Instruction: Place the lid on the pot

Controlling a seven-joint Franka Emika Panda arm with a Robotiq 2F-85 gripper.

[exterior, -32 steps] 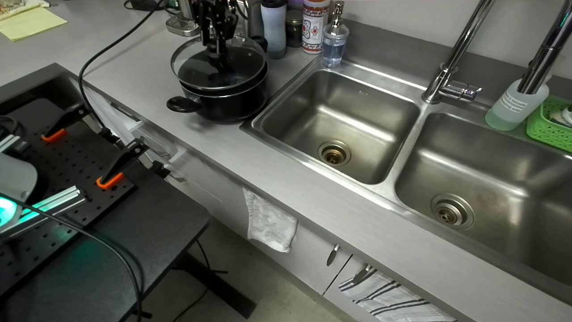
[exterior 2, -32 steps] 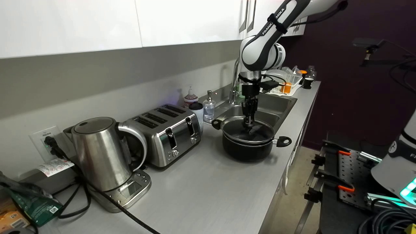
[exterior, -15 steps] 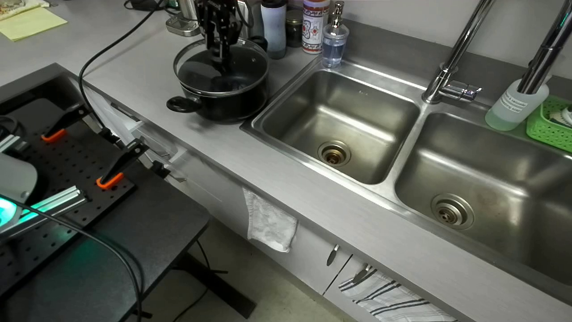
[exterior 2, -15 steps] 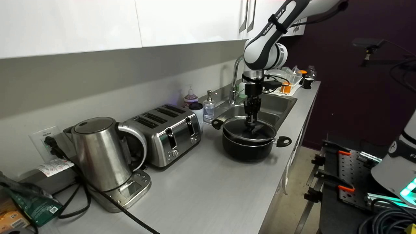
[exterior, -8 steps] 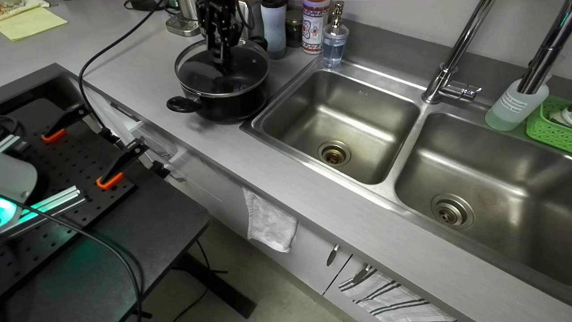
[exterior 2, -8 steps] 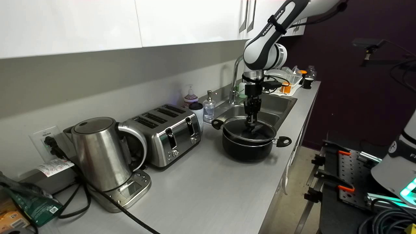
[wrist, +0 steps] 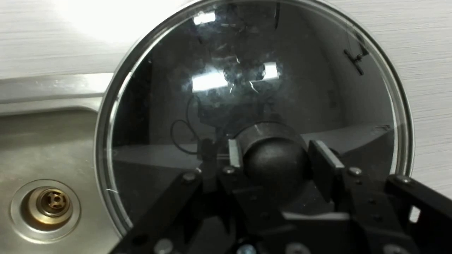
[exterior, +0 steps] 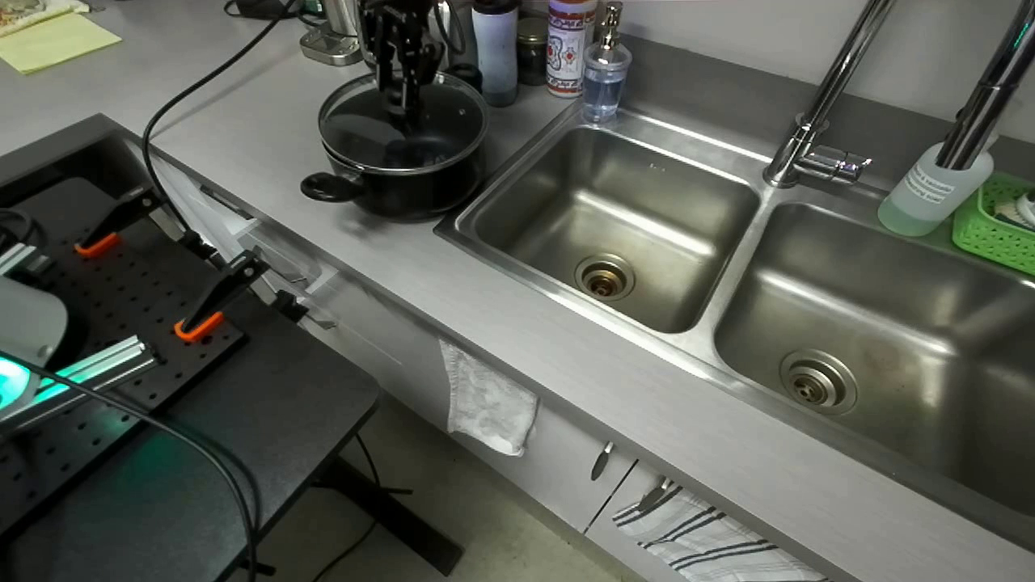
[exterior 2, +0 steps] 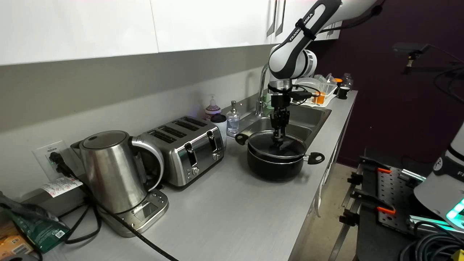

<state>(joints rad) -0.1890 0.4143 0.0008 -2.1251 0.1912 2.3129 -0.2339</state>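
The glass lid (exterior: 364, 133) with its metal rim lies over the black pot (exterior: 420, 194) on the counter. In an exterior view a narrow dark band shows between the lid's rim and the rim of the pot (exterior 2: 275, 170), and the lid looks slightly off-centre; whether it touches all round I cannot tell. My gripper (wrist: 275, 151) is shut on the lid's dark round knob (wrist: 277, 158), with one finger pad on either side. From above, the lid (wrist: 300, 46) covers the pot's opening. In both exterior views the gripper (exterior 2: 278, 138) points straight down at the lid's middle.
A double steel sink (exterior: 558, 299) borders the pot closely. Behind stand a tumbler (exterior: 496, 61), a patterned bottle (exterior: 568, 48) and a soap dispenser (exterior: 606, 77). A toaster (exterior 2: 188, 152) and a kettle (exterior 2: 110, 170) stand along the wall. The pot's handle (exterior 2: 316, 158) points towards the counter's front edge.
Over two seconds the lid has come down closer to the pot and shifted slightly across it. In the last half second, gripper, lid and pot have all shifted a little together.
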